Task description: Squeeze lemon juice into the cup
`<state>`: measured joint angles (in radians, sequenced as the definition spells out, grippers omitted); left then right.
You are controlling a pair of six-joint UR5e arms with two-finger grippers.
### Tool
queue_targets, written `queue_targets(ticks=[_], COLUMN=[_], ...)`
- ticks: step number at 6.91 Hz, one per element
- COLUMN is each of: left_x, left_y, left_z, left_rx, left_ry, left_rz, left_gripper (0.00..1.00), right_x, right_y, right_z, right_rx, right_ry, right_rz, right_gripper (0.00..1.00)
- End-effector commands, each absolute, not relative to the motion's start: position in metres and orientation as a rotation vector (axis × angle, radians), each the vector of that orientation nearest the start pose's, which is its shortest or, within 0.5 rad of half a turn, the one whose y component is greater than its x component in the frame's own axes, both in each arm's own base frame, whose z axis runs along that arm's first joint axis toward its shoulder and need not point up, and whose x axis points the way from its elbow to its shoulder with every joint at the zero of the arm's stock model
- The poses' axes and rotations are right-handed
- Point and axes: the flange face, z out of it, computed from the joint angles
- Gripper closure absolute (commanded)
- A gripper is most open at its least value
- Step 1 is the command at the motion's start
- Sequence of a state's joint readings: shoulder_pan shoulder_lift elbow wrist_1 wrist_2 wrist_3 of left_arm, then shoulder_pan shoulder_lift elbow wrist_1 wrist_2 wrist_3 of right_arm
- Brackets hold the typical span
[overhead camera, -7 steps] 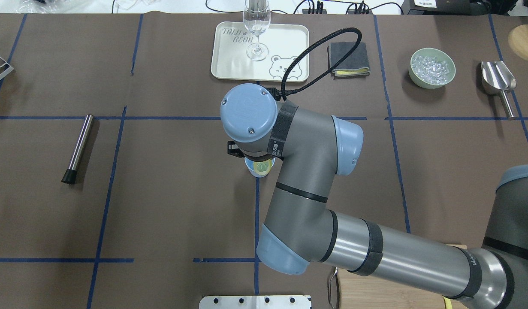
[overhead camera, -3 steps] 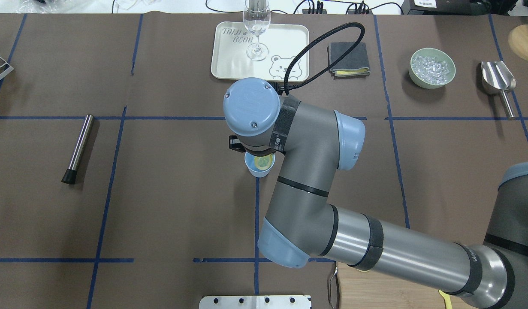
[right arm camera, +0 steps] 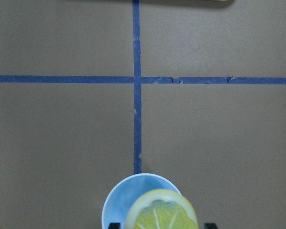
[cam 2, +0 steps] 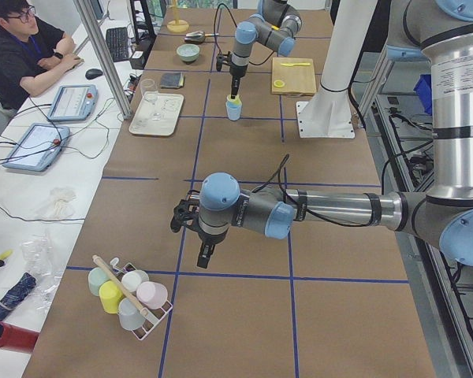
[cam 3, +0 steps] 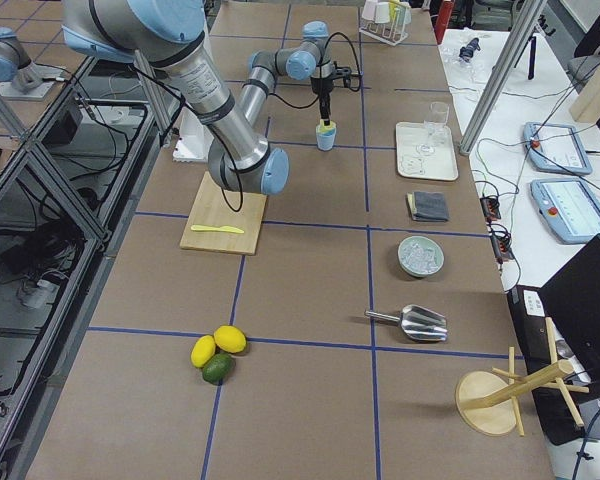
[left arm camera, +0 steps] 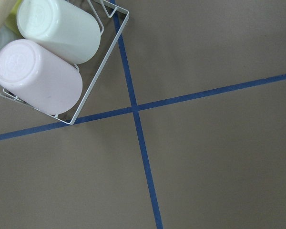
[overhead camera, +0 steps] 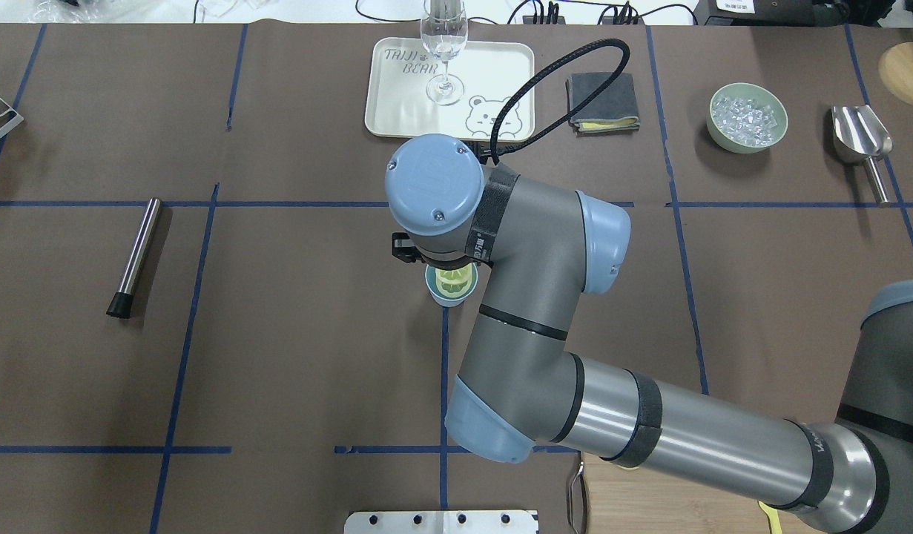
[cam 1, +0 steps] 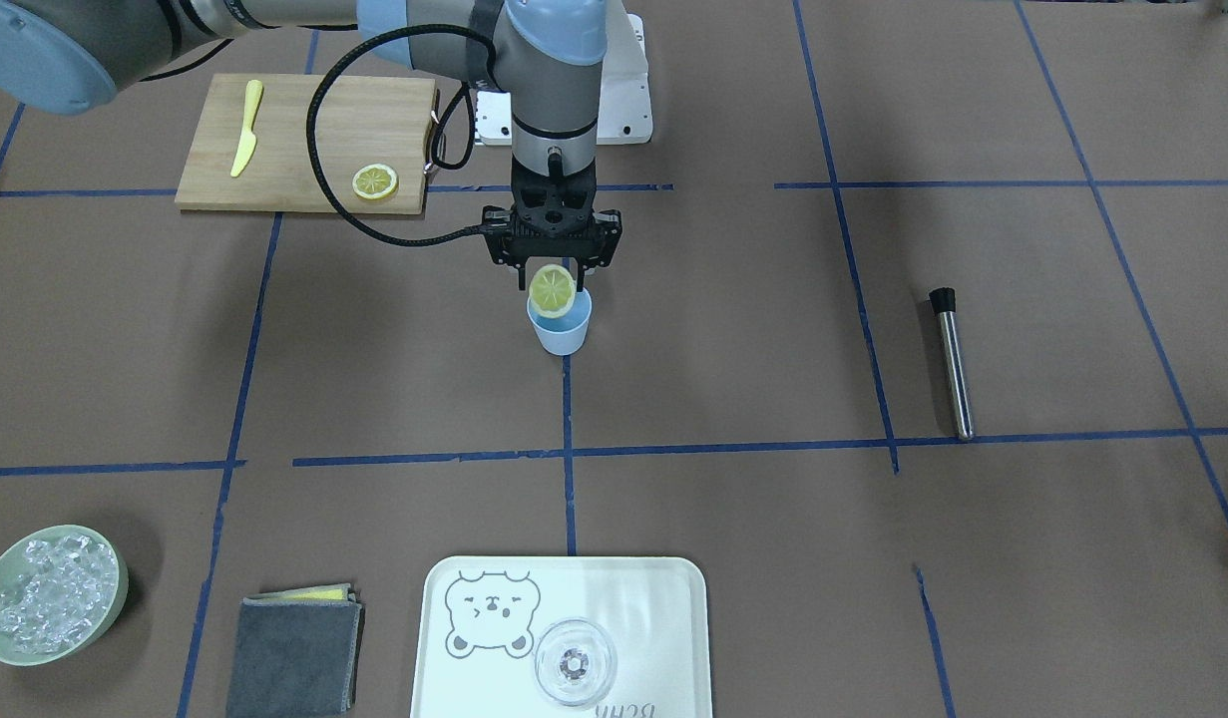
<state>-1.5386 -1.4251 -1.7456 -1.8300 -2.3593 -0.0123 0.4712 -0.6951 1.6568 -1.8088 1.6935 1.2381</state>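
The lemon (cam 1: 552,290) is sitting on edge in the right hand (cam 1: 553,279), which is opening and letting go of its rind. We're seeing it hanging right over the mouth of the light-blue cup (cam 1: 562,334), but we can't tell if it's dipping inside. The cup is standing on a blue tape line (right arm camera: 136,124) on the table. Moving out, a second slice (cam 1: 375,181) is lying on the wooden board (cam 1: 304,130) with a yellow knife (cam 1: 245,128), and a steel bar (cam 1: 952,364) is lying off the other way. Farther out, a glass (cam 1: 574,662) is standing on the bear tray (cam 1: 663,608), near a folded grey cloth (cam 1: 292,658) and a bowl of ice (cam 1: 121,598). Way off, the left hand (cam 2: 204,262) is hovering near a rack of cups (cam 2: 130,295). We can't tell whether it's open or closed.
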Motion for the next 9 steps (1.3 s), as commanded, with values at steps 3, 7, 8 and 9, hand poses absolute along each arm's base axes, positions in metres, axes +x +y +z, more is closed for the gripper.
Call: queue_targets(ticks=[3, 7, 8, 9], left_x=[-0.048, -0.047, -0.048, -0.046], left_y=[-0.448, -0.474, -0.484, -0.502], left_z=[0.611, 0.581, 0.568, 0.549], left_rx=[0.256, 0.312, 0.338, 0.398], left_ry=[0.789, 0.780, 0.781, 0.781], left_rz=[0.132, 0.150, 0.158, 0.183], left_gripper=[0.00, 0.00, 0.00, 0.00], right_x=[-0.560, -0.441, -0.381, -0.312], right_y=[-0.422, -0.480, -0.512, -0.542], right_z=[0.120, 0.191, 0.229, 0.277], right_rx=[0.174, 0.213, 0.223, 0.202], right_ry=[-0.714, -0.706, -0.690, -0.699], right_rz=[0.086, -0.158, -0.253, -0.312], right_gripper=[0.30, 0.00, 0.00, 0.00])
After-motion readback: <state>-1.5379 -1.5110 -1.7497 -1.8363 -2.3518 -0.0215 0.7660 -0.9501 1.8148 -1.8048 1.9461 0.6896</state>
